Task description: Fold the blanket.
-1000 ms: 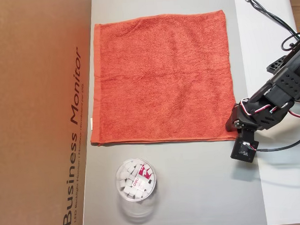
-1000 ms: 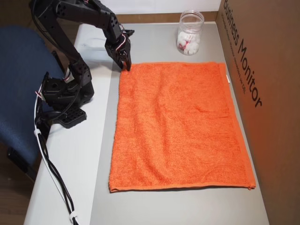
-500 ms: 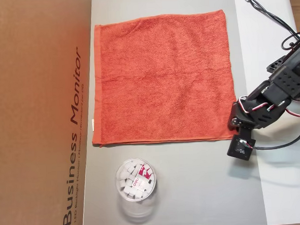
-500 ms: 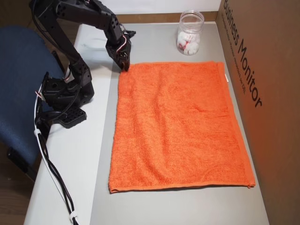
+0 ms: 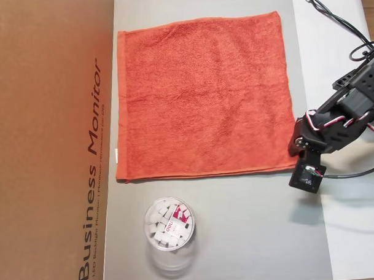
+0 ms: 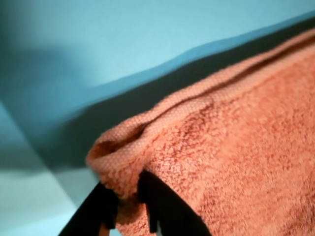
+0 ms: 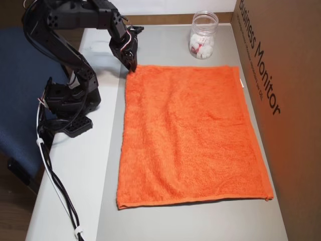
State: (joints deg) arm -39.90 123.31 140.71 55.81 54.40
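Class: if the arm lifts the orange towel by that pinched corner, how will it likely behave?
The towel is probably floppy: its corner already bunches in the claw. It likely drapes and trails rather than rising flat. Its terry pile suggests it may drag on the grey mat.

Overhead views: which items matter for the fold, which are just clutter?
In play:
- orange-red terry cloth blanket, flat on the grey mat
- black two-finger gripper, pinching a blanket corner

Clutter:
- clear plastic cup of white pieces
- brown cardboard box
- blue chair
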